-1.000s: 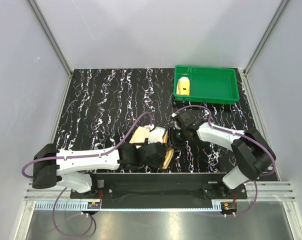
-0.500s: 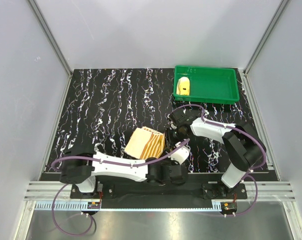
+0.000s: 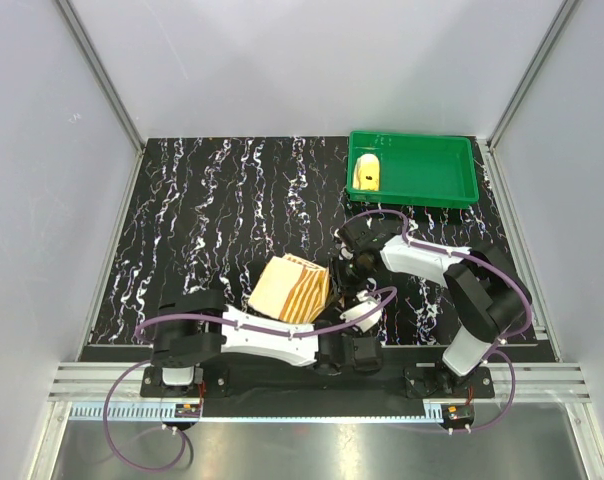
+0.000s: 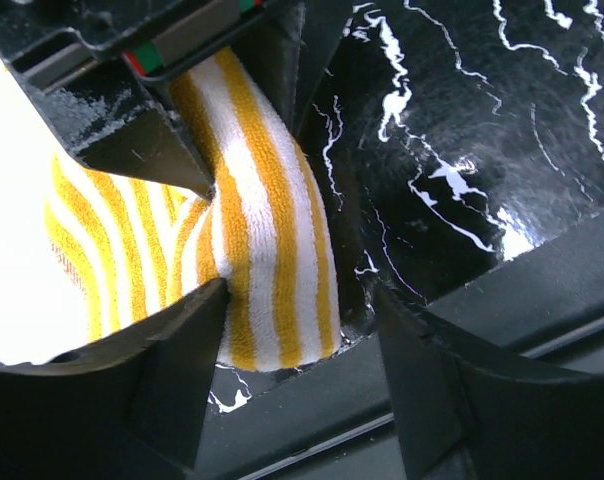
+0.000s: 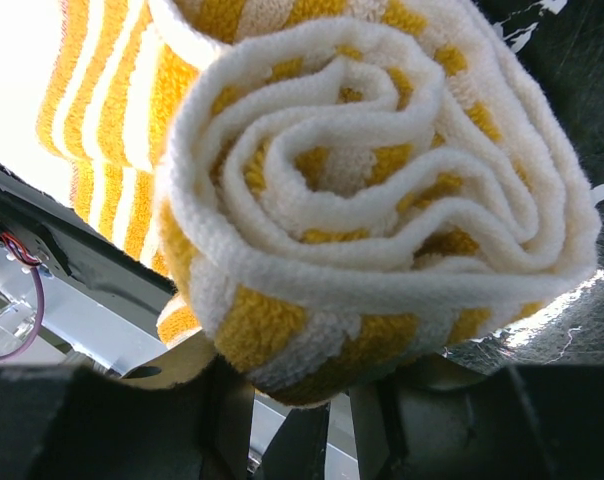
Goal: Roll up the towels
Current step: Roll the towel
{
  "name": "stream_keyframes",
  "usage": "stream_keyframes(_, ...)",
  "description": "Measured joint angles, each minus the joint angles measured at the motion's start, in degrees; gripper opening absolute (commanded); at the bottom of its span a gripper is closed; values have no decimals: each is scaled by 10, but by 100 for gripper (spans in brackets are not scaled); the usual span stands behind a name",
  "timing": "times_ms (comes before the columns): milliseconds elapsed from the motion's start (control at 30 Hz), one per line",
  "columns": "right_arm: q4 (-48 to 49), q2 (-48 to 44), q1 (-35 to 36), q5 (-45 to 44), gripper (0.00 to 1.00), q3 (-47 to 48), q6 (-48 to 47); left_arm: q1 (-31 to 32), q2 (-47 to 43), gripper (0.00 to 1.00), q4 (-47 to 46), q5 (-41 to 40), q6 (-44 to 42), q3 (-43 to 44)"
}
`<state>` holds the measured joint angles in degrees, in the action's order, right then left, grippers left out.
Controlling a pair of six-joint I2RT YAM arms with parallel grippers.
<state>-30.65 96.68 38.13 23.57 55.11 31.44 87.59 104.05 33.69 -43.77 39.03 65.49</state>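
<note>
The striped towel (image 3: 290, 288) lies near the table's front edge, partly rolled. Its roll shows end-on as a spiral (image 5: 372, 190) in the right wrist view. My right gripper (image 3: 344, 268) (image 5: 322, 400) is shut on that roll at the towel's right side. My left gripper (image 3: 350, 300) (image 4: 300, 300) stands open around the roll's other end (image 4: 267, 250). The cloth touches the left finger (image 4: 162, 380), and a gap separates it from the right finger (image 4: 422, 400). The yellow towel (image 3: 367, 173) lies rolled in the green tray (image 3: 432, 195).
The green tray sits at the back right corner of the black marbled table (image 3: 202, 220). The black front rail (image 3: 282, 378) runs just below the left gripper. The left arm (image 3: 242, 340) lies low along the front edge, with purple cables looping over both arms.
My left arm has swung off the top of the striped towel to its front right, and its jaws have widened. The towel's flat part is now uncovered. The right gripper has barely moved.
</note>
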Motion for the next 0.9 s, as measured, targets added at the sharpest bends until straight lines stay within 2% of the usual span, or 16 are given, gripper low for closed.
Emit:
stream_keyframes(267,2,0,0,2,43,-1,0,-11,40,66,47,-9,39,26)
stream_keyframes(367,4,0,1,2,44,-2,0,-16,52,62,66,-11,49,38)
stream_keyframes(500,11,0,1,2,44,-6,0,-29,61,46,79,-12,56,43)
stream_keyframes(633,16,0,1,3,45,-7,0,-33,60,20,82,-11,57,42)
stream_keyframes(767,17,0,1,3,52,-7,-1,-38,51,11,67,-6,52,30)
stream_keyframes(800,16,0,1,1,59,-7,-1,-40,48,11,63,-2,50,26)
stream_keyframes(900,6,0,1,-8,70,-6,-6,-43,40,11,56,6,45,21)
